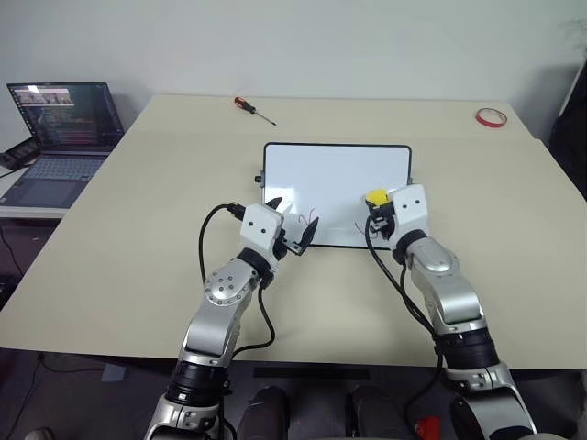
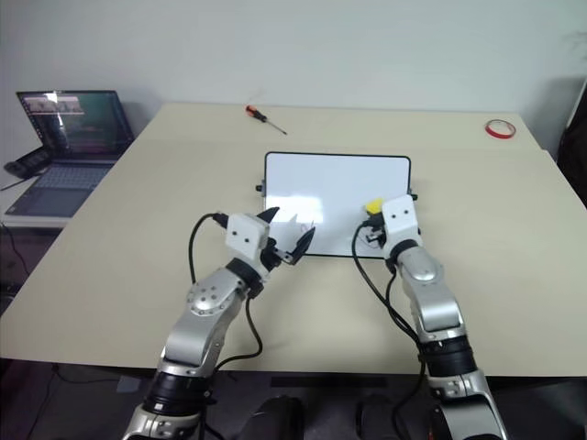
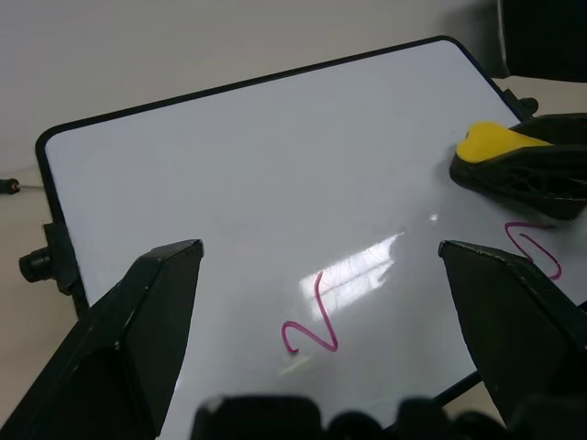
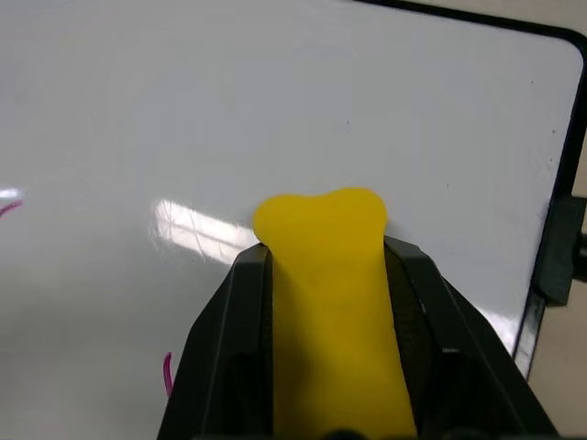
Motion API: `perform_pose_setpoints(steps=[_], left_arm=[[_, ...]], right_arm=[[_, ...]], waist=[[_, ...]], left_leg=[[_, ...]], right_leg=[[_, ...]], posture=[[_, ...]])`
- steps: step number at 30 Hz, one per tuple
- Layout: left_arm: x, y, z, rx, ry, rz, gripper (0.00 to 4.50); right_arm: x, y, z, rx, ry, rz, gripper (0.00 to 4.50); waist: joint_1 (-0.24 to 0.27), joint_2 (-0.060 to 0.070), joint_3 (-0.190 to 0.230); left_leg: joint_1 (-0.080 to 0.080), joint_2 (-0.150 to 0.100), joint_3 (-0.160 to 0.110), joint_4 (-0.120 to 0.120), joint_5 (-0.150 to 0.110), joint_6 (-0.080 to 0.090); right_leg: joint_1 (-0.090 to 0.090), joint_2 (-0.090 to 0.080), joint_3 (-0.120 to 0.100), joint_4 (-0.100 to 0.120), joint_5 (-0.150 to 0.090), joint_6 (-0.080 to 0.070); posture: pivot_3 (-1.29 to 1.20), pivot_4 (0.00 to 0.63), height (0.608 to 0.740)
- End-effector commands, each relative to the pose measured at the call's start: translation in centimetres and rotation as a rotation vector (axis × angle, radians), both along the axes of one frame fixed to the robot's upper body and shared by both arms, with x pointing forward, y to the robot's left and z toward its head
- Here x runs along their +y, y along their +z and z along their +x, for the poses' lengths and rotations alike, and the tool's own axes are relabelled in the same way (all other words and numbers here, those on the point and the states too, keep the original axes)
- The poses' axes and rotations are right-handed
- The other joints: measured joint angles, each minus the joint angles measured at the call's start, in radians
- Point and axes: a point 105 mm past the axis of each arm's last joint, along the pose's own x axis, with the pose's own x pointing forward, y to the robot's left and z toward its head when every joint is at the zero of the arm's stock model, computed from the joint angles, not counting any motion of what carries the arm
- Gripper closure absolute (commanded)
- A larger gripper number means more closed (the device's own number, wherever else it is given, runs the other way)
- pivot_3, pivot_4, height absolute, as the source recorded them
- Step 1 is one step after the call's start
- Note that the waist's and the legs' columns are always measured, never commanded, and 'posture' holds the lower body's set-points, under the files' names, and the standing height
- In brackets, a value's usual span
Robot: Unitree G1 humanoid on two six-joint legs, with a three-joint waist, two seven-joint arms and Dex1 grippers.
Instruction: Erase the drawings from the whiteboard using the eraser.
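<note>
Head views: white rectangular black-framed whiteboard (image 1: 336,188) flat on beige table (image 1: 138,247); right gripper (image 1: 377,213) over its near right part, pinching small yellow eraser (image 1: 375,197). Left wrist view: left gripper (image 3: 321,302) jaws spread above red marker squiggles (image 3: 310,332). Right wrist view: eraser clamped between black fingers (image 4: 229,339); no legible writing.

1. Beige bench (image 1: 138,238), wide and matte, butted against a pale wall.
2. Red-handled screwdriver (image 1: 253,110) lying near the far edge of the bench, handle toward the left, dark shaft angled toward the near right.
3. Red tape ring (image 1: 490,116) lying flat near the far right corner, well apart from the screwdriver.
4. Open laptop (image 1: 62,137) on a lower side surface just beyond the left edge of the bench, screen lit, keyboard facing the near side.
</note>
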Motion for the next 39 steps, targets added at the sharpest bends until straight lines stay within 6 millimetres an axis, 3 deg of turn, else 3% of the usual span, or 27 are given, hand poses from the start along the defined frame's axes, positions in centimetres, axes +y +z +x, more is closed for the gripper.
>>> perform_pose_setpoints(steps=[1, 11, 22, 32, 39], left_arm=[[-0.4, 1.2, -0.4, -0.049, -0.014, -0.009, 0.00], [0.3, 1.1, -0.7, -0.041, 0.008, -0.007, 0.00], [-1.2, 0.6, -1.4, -0.001, -0.103, -0.016, 0.00], [-2.1, 0.5, -1.5, 0.009, -0.163, -0.019, 0.00], [-2.4, 0.2, -2.1, 0.025, -0.215, -0.014, 0.00]], right_arm=[[1.4, 2.5, 0.9, -0.085, 0.028, 0.038, 3.24], [-0.2, 0.6, 1.8, -0.034, -0.031, -0.059, 3.24], [-4.5, -2.5, -1.3, 0.056, -0.129, -0.110, 3.24], [-2.8, 0.1, -2.2, -0.049, -0.076, 0.013, 3.24], [-3.4, 1.6, -2.2, -0.114, -0.087, 0.043, 3.24]], waist=[[-0.004, 0.000, 0.000], [0.003, 0.000, 0.000], [0.010, 0.000, 0.000], [0.006, 0.000, 0.000], [0.005, 0.000, 0.000]], left_leg=[[0.000, 0.000, 0.000, 0.000, 0.000, 0.000], [0.000, 0.000, 0.000, 0.000, 0.000, 0.000], [0.000, -0.001, -0.002, 0.000, 0.000, 0.000], [0.000, 0.000, -0.001, 0.000, 0.000, 0.000], [-0.001, 0.000, 0.000, -0.001, 0.000, 0.000]], right_leg=[[-0.001, 0.000, 0.000, 0.000, 0.000, 0.000], [0.000, 0.000, 0.000, -0.001, 0.000, 0.000], [0.001, -0.001, -0.001, -0.001, 0.000, 0.000], [0.000, 0.000, -0.001, -0.001, 0.000, 0.000], [0.000, 0.000, 0.000, -0.001, 0.000, 0.000]], posture=[[0.00, 0.150, 0.740], [0.00, 0.150, 0.740], [0.00, 0.150, 0.740], [0.00, 0.150, 0.740], [0.00, 0.150, 0.740]])
